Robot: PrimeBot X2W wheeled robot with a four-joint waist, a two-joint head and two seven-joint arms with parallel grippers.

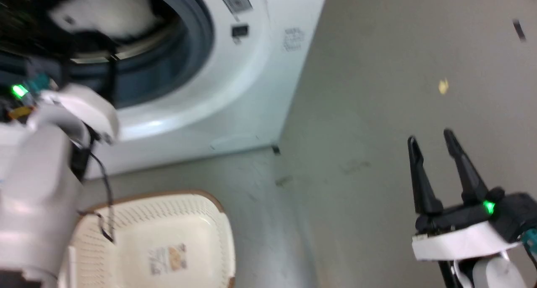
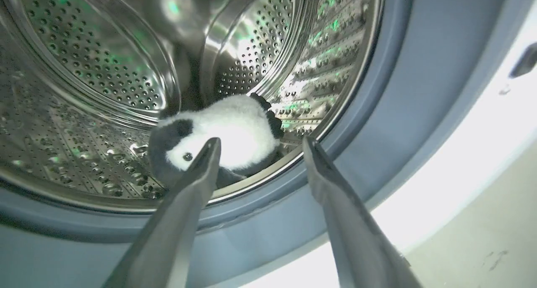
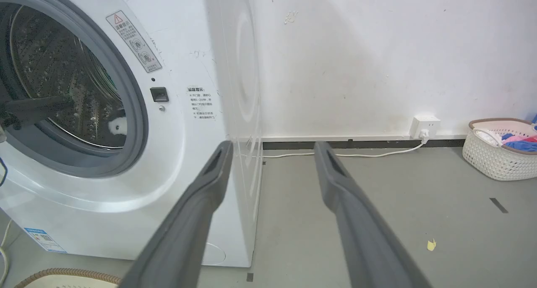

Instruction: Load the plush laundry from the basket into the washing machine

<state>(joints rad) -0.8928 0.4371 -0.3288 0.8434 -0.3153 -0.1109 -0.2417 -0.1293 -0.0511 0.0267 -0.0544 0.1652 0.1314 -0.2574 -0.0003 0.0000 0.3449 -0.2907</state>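
Note:
The plush laundry [image 2: 235, 128], a white penguin toy with a dark head, lies inside the steel drum [image 2: 84, 69] of the washing machine [image 1: 235, 90], close to the grey door seal [image 2: 377, 124]. My left gripper [image 2: 262, 143] is open at the drum's mouth, its fingers apart just in front of the toy and holding nothing. The cream basket [image 1: 168, 194] stands on the floor before the washer, with only a sticker [image 1: 168, 258] on its bottom. My right gripper [image 1: 431, 139] hangs open over the floor to the washer's right, also holding nothing.
A second white basket [image 3: 495, 158] with coloured clothes stands by the wall at the far right. A wall socket [image 3: 424, 126] and white cable [image 3: 369, 155] run along the skirting. A yellow scrap [image 3: 431, 245] lies on the grey floor.

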